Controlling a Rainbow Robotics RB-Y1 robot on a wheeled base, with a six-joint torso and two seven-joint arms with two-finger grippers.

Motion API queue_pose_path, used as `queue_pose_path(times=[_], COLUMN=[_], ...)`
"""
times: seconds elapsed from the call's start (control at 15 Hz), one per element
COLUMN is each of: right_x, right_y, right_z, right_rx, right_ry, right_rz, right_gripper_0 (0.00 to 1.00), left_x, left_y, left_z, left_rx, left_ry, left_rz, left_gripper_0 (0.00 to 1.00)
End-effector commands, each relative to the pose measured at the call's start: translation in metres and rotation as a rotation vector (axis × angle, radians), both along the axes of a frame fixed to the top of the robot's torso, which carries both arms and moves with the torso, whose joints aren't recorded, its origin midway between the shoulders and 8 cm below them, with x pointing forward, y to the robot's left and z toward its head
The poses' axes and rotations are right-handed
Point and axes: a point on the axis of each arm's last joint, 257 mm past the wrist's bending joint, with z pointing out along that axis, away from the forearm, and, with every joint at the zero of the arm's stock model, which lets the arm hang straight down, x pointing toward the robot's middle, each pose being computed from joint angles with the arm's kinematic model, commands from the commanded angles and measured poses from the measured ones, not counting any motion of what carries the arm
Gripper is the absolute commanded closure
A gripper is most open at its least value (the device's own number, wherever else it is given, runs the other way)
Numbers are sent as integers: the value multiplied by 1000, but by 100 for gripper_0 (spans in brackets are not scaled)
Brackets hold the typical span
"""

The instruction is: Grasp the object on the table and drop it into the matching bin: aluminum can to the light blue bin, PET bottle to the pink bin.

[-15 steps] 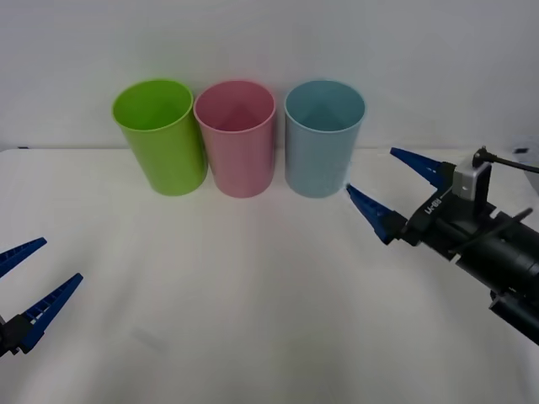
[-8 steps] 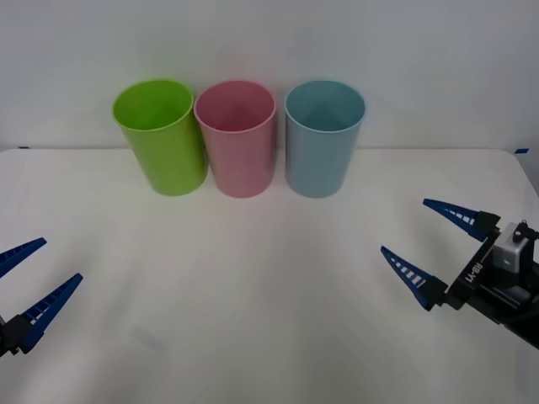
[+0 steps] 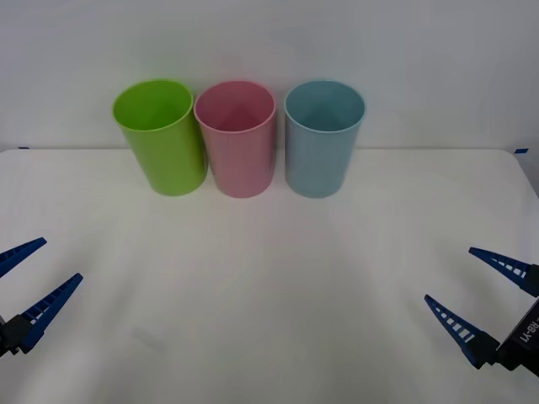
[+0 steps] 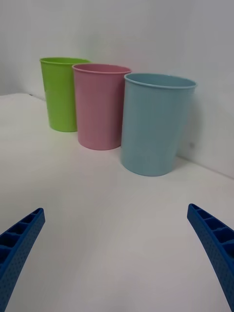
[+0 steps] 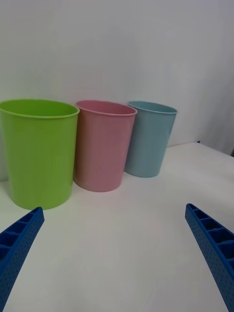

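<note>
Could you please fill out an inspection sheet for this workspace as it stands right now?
Surface: white table, flat.
Job's things: light blue bin and pink bin upright in the far row; no can on the table.
Clutter: lime green bin left of pink.
Grippers: left gripper open, raised at the near left; right gripper open, near right.
Cables: nothing seen.
Surroundings: plain white wall.

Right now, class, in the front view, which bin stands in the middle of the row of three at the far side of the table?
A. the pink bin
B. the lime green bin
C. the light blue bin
A: the pink bin stands between the lime green bin on its left and the light blue bin on its right.
</note>
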Motion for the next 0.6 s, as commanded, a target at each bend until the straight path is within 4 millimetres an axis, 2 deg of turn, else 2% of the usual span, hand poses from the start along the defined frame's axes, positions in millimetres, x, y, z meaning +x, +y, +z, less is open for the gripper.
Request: queue_pose_path(times=[0.07,0.27,0.6], right_x=[-7,-15,-18], right_y=[-13,-13,-11], right_z=[-16,-26,-30], right_rx=[1,6,4], right_ry=[28,48,55], right_rz=[-12,-5,0], right_gripper_0=[0,0,0], left_x=[0,0,0], left_y=[0,0,0], left_z=[0,0,0], left_rx=[0,0,0], left_ry=[0,0,0], left_rz=[0,0,0], left_gripper_0=[0,0,0])
